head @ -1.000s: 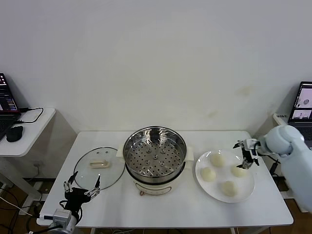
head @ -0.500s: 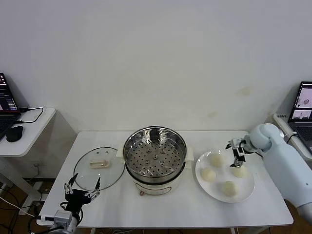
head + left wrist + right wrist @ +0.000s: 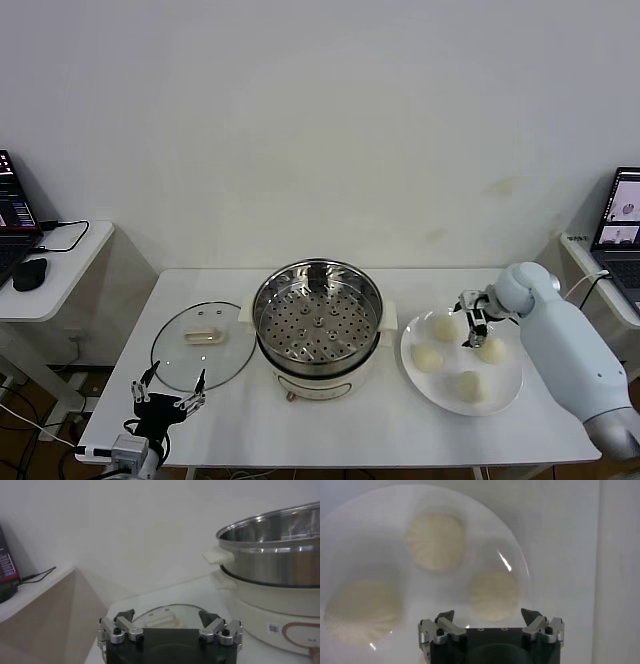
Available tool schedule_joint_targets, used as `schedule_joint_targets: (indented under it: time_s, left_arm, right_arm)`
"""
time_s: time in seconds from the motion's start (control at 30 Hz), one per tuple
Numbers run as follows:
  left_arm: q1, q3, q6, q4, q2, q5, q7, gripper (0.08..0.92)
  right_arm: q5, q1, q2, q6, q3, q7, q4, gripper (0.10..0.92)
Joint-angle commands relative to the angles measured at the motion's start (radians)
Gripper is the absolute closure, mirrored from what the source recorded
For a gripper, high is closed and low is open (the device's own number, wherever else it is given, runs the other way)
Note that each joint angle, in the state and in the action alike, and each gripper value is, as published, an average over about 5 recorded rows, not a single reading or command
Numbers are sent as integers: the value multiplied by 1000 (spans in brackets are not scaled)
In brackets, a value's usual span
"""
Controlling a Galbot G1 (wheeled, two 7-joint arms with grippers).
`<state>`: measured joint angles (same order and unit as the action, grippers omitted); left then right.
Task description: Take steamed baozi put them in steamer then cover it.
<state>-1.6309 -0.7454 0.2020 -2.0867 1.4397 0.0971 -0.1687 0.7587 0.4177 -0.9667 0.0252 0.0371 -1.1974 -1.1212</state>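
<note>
Head view shows our right gripper point(image 3: 469, 321), jaws released, above the plate point(image 3: 505, 392) of baozi point(image 3: 428, 357); our left gripper point(image 3: 168, 394), released, waits near the cover point(image 3: 203, 343) beside the steamer point(image 3: 317, 318).

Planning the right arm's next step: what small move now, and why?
Probably lower the open right end effector onto the bun beneath it and close. All four buns are on the plate, the steamer is empty, none held.
</note>
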Motion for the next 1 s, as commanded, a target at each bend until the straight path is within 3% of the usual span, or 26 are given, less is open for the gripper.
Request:
schedule_joint_targets:
  time_s: [0.03,0.5,1.0]
  left_arm:
    - [0,0,0,4,1,1,1,177]
    - [-7,4,-3,7,9,0,6,177]
    - [-1,4,-3,13,3,-1,6,177]
  right_arm:
    - [13,-13,-24,-3,-6,29,32,203]
    - [10,-26,-34,-1,-18,9,59,204]
    - [-5,-28,-36,17,-20,33,70,325]
